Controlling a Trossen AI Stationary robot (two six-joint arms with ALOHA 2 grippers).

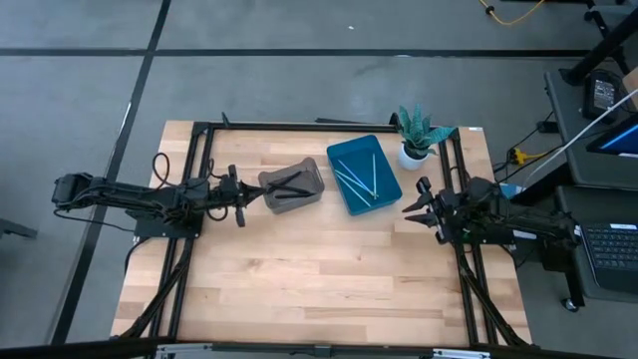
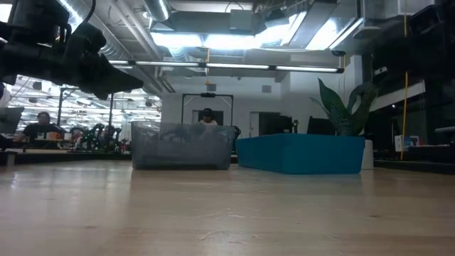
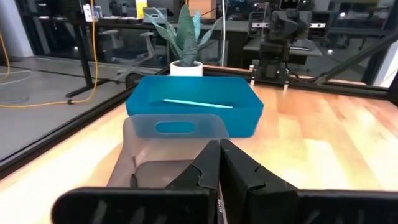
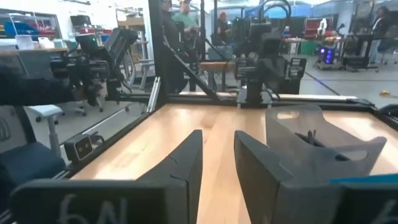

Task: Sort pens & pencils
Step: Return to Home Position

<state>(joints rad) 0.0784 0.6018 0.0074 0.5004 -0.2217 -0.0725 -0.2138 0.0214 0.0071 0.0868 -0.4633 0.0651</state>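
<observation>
A grey bin (image 1: 292,185) sits mid-table with black sticks (image 1: 287,189) lying inside; they also show in the right wrist view, black sticks (image 4: 311,135). Right of it, a blue bin (image 1: 364,175) holds light blue sticks (image 1: 356,177), seen too as a light blue stick (image 3: 198,103). My left gripper (image 1: 246,194) hovers shut and empty just left of the grey bin (image 3: 174,127), raised above the table (image 2: 131,80). My right gripper (image 1: 415,205) waits open and empty right of the blue bin, with its fingers pointing at the grey bin (image 4: 323,140).
A green spiky potted plant (image 1: 419,135) stands at the far right, beside the blue bin's far corner. A black frame (image 1: 319,126) runs along the table's far edge and down both sides. The near half of the wooden table (image 1: 319,289) is bare.
</observation>
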